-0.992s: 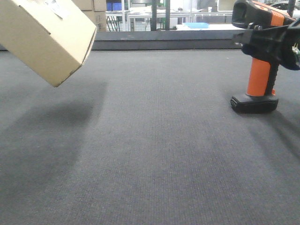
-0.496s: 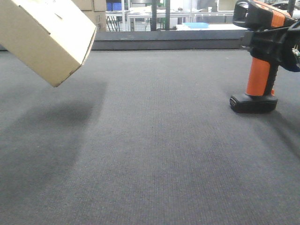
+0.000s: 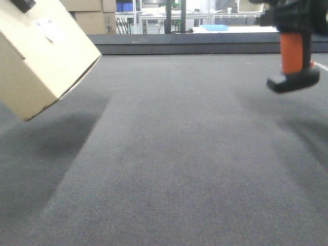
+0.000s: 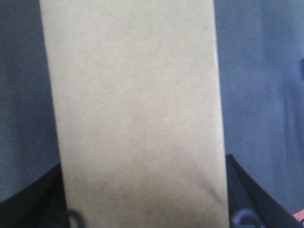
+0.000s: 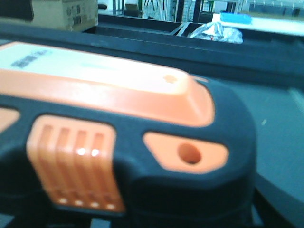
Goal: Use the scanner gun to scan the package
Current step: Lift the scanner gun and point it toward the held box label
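The package (image 3: 43, 56), a tan cardboard box, hangs tilted above the grey mat at the left, with a small white label (image 3: 48, 28) on its upper face. In the left wrist view the package (image 4: 135, 109) fills the frame, and my left gripper (image 4: 142, 209) is shut on it, a dark finger (image 4: 28, 199) showing on each side. At the top right, the scanner gun (image 3: 293, 54) hangs clear of the mat, its orange handle and black foot blurred. My right gripper (image 3: 292, 10) holds it just below the head. The scanner gun (image 5: 123, 123) fills the right wrist view and hides the fingers.
The grey mat (image 3: 169, 154) ends at a dark raised ledge (image 3: 179, 43) along the far side. Behind the ledge stand larger cardboard boxes (image 3: 89, 15), metal shelving and a blue tray (image 3: 212, 27). A shiny crumpled bag (image 5: 216, 33) lies beyond the ledge.
The scanner gun has been lifted off the mat and carried up and slightly right. The package has dropped lower and to the left, turning so that its label shows.
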Available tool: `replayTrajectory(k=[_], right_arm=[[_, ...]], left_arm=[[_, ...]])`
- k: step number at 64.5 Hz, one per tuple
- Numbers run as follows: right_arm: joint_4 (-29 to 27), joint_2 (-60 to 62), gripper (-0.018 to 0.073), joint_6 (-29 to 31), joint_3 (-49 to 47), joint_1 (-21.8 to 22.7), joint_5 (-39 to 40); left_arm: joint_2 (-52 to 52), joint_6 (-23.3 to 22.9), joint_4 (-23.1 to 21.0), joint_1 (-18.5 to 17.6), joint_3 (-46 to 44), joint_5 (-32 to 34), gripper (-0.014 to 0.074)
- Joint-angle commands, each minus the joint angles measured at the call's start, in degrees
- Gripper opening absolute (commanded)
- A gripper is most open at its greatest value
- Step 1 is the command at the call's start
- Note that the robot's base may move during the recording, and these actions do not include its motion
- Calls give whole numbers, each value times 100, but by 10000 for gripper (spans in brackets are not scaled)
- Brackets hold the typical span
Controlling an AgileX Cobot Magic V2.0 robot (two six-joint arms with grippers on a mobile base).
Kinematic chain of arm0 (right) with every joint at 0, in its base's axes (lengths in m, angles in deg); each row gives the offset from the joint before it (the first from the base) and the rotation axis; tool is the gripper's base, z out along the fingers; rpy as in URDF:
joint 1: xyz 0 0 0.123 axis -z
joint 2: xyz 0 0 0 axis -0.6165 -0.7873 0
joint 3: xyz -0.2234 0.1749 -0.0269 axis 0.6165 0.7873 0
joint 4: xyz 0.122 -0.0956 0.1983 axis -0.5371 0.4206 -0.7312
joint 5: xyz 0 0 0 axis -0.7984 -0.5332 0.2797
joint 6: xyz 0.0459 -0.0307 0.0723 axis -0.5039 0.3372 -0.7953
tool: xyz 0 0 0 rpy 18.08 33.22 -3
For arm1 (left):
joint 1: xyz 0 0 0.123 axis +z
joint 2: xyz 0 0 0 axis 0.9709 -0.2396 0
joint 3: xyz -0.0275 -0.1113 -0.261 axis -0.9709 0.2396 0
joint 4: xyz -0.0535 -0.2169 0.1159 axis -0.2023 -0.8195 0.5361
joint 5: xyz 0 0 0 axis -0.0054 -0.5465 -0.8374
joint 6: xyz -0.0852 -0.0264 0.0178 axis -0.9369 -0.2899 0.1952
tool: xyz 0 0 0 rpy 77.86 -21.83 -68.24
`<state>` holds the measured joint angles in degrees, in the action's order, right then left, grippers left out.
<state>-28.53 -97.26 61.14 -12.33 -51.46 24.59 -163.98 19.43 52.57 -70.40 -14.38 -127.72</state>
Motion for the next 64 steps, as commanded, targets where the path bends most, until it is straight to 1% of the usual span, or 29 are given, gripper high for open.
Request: replayTrajectory(k=[1, 8, 12, 19, 24, 46, 54, 64], right_arm=[[-26, 254, -155, 572, -451, 2, -515], [-26, 308, -155, 1068, -867, 2, -1254], [-26, 308, -155, 1295, -1083, 2, -1534], [2, 308, -155, 1497, -1402, 2, -1928], [172, 308, -155, 1522, -1579, 2, -2059], [172, 308, -155, 1522, -1658, -8, -2183], [309, 311, -155, 1522, -1658, -209, -2155], [398, 311, -155, 1522, -1658, -448, -2155]], left_arm=[[59, 10, -49, -14, -27, -12, -111], [59, 10, -49, -14, -27, -12, -111], [59, 10, -49, -14, -27, -12, -111], [59, 10, -49, -14, -27, -12, -111], [59, 10, -61, -14, -27, -10, -111], [59, 10, -279, -14, -77, 219, -111], [59, 10, -459, -14, -177, 240, -111], [59, 10, -471, -14, -293, 140, -111]])
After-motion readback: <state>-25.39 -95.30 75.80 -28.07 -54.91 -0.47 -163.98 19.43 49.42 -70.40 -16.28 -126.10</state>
